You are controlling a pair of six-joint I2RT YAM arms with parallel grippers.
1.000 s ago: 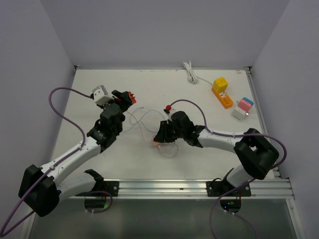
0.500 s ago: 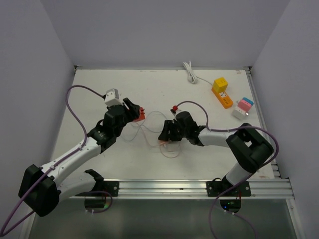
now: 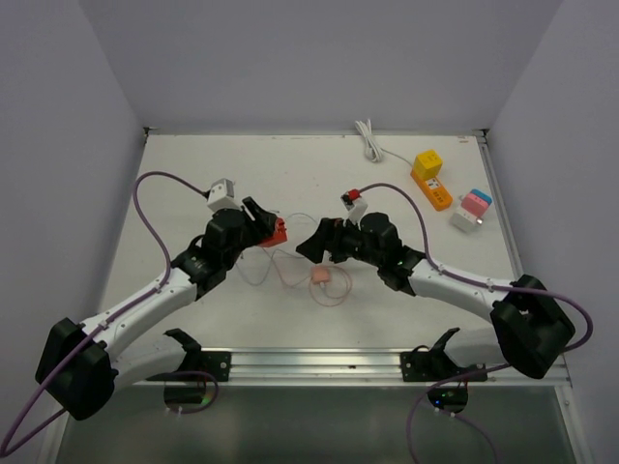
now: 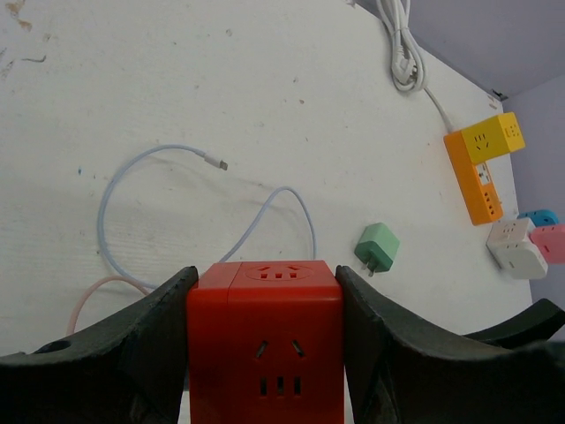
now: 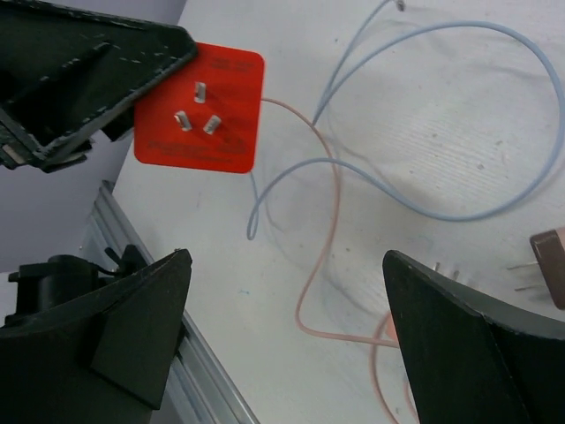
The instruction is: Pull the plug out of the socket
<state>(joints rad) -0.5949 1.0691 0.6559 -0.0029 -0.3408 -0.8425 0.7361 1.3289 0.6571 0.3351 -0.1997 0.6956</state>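
- L gripper point(image 4: 265, 276) is clenched on the red socket cube point(image 4: 265, 353), one finger on each side face; the cube appears to be lifted off the table point(image 3: 193, 174)
- R gripper point(image 5: 287, 265) is released: jaws spread wide, nothing betw. them
- The pink plug point(image 3: 320, 275) lies on the table, apart from the cube and just beside the R gripper in the top view
- Its pins are seen bare at the edge of the R wrist view, so the pull itself is judged done
- The step in hand is judged to be getting the R arm clear; this is best done w/ the jaws wide & the wrist raised straight up before any sideways travel
- The pink cable point(image 5: 328, 221) & a pale blue cable point(image 5: 459, 208) are looped on the table right under the open fingers; either loop could be snagged by a low sweep & the plug dragged along w/ it
- The cube should be held steady in the L grip til the R arm is clear; the grip looks centred, so no re-grasp is called for
- If the cube is to be set down, a bare patch away from the loops should be picked & the cube lowered flat before the fingers are let go
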